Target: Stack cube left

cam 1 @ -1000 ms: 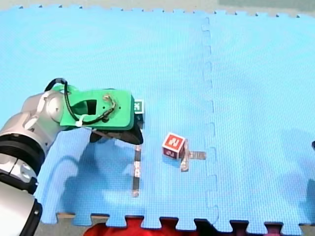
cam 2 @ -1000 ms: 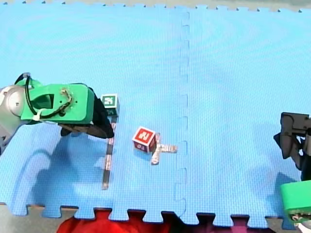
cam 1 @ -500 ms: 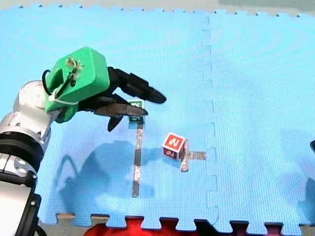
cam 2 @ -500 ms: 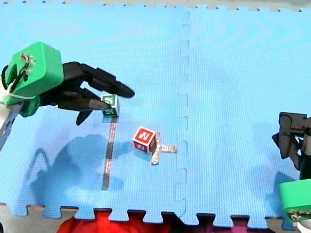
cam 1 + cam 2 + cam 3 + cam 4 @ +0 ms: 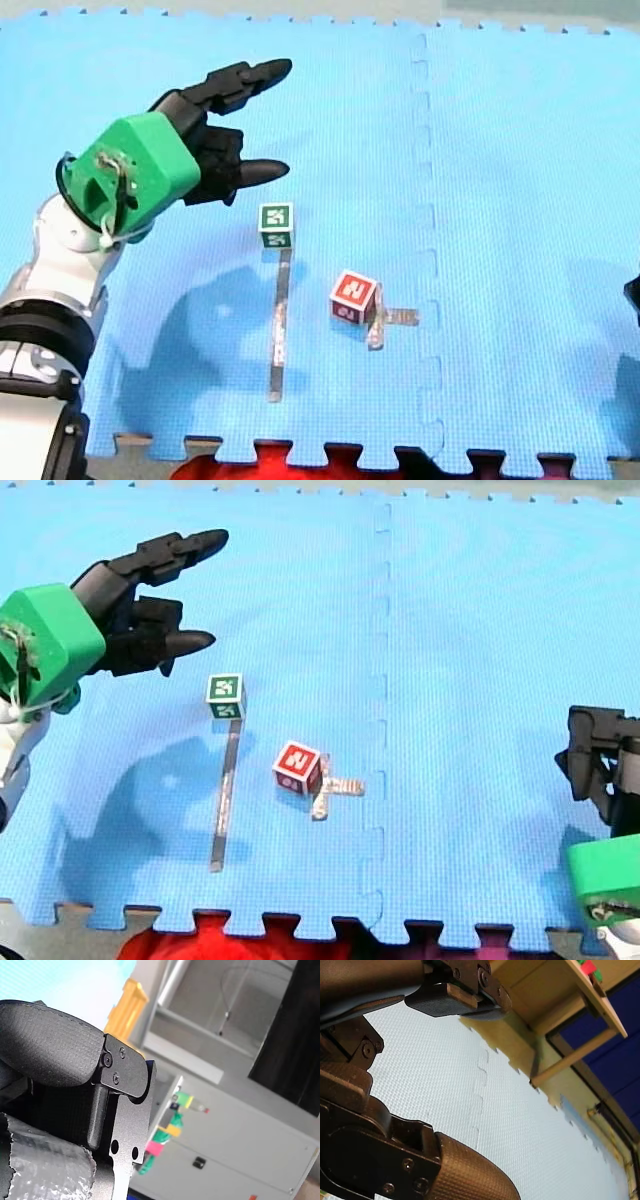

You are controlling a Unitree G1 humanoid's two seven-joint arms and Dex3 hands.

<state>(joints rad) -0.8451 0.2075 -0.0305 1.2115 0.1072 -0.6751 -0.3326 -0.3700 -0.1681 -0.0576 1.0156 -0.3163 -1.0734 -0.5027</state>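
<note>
Since the left robot hand rose, the green cube sits uncovered.

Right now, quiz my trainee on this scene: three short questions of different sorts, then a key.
1. True or false: the left hand holds the green cube.
2. The red cube is: A on the green cube; B on the mat, apart from the green cube; C off the mat.
3. Which hand is at the mat's right edge?

Key: 1 false; 2 B; 3 the right hand.
</note>
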